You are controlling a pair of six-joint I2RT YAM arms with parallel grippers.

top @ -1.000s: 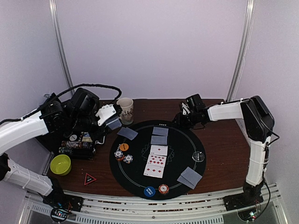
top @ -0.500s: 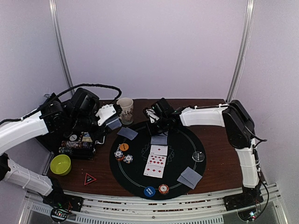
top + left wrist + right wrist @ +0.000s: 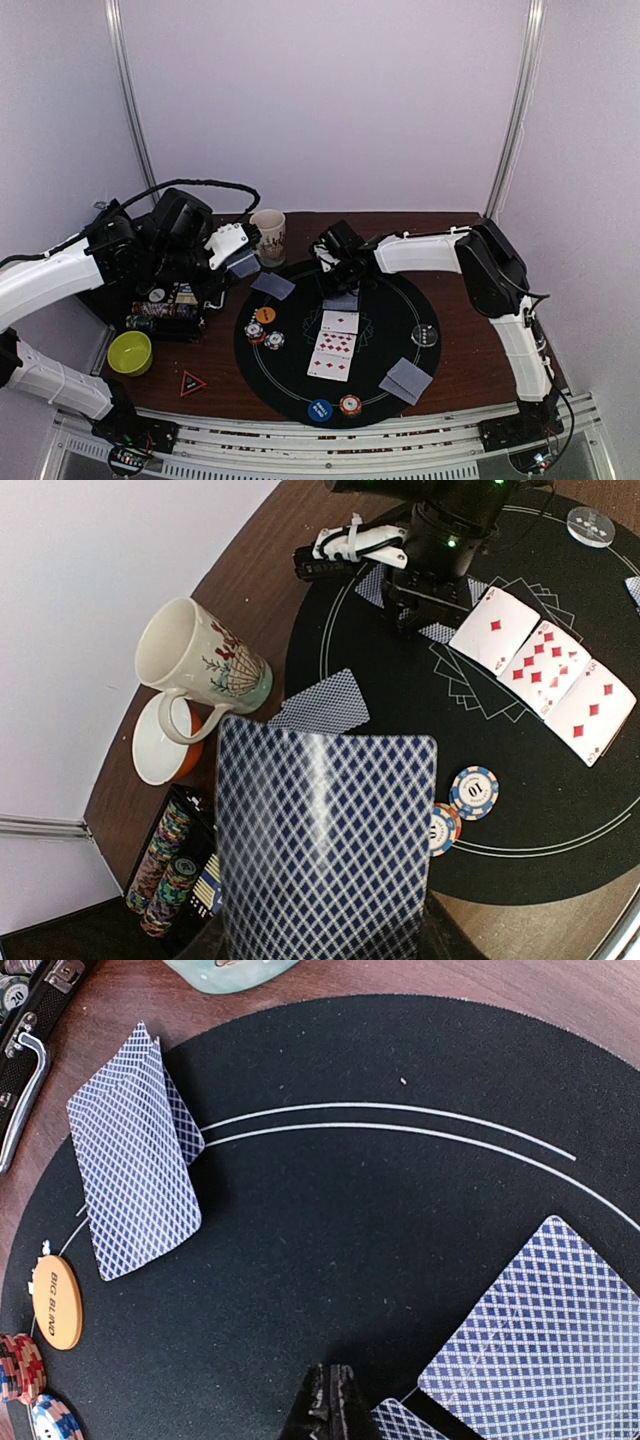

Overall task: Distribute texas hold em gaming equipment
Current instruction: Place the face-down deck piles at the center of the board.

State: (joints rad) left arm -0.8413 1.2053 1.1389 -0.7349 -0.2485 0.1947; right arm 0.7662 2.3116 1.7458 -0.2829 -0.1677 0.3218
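My left gripper (image 3: 240, 262) is held above the table's left side, shut on playing cards (image 3: 325, 840) whose blue-diamond back fills the left wrist view and hides the fingers. My right gripper (image 3: 342, 278) is shut and empty, its tips (image 3: 330, 1400) low over the black mat next to face-down cards (image 3: 540, 1340). Another face-down pair (image 3: 135, 1155) lies at the mat's left edge. Three face-up red-pipped cards (image 3: 335, 345) lie mid-mat. Striped chips (image 3: 265, 335) sit by an orange disc (image 3: 265, 315); a blue disc (image 3: 320, 410), more chips (image 3: 350, 404) and a clear disc (image 3: 426, 335) are also on the mat.
The round black mat (image 3: 400, 300) covers the table's middle. A white mug (image 3: 268, 235) stands at its far left edge, with a small bowl beside it. The open black chip case (image 3: 165, 310), a green bowl (image 3: 130, 352) and a red triangle (image 3: 190, 383) are on the left. A face-down pair (image 3: 408, 380) lies near right.
My right arm has swung left from the table's far right to the mat's far side, above the face-down cards there. My left arm and its cards have not moved.
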